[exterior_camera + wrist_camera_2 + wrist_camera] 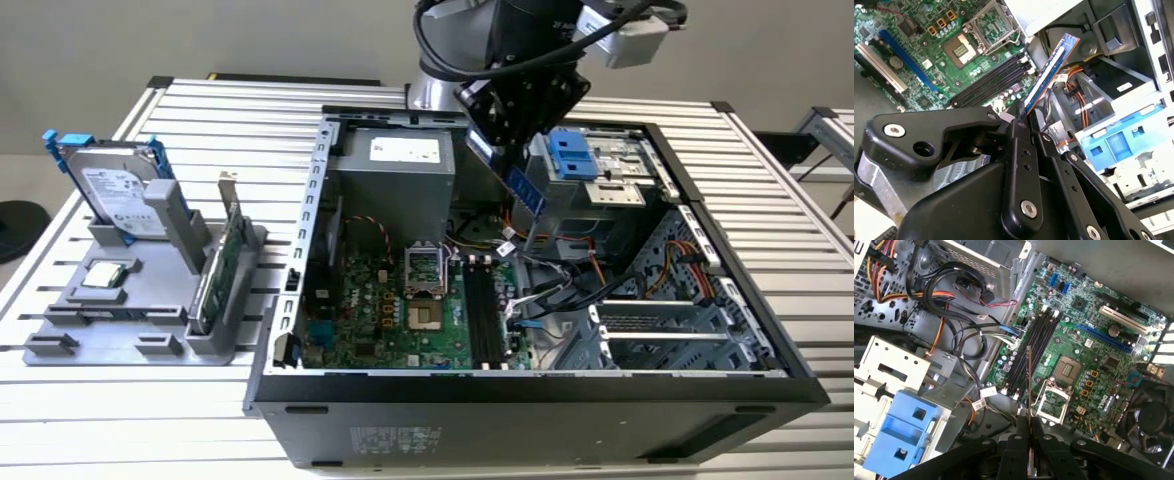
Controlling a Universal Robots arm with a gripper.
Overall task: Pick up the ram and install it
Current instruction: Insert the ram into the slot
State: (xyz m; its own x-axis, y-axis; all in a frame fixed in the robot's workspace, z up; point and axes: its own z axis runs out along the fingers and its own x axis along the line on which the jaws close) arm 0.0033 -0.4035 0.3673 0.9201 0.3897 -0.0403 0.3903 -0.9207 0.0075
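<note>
Pincer clamped on the ram (any print on it illegible), held over the open computer case

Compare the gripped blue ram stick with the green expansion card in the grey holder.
The thin blue ram stick is gripped above the open black computer case; the green expansion card stands in the grey holder outside it. The ram stick is narrow, the card broader, with a metal bracket. Both are circuit boards.

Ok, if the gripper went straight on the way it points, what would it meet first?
Probably the memory slots: the ram held in the gripper leads and lines up with them. Depth is unclear, so I can't say which slot.
</note>
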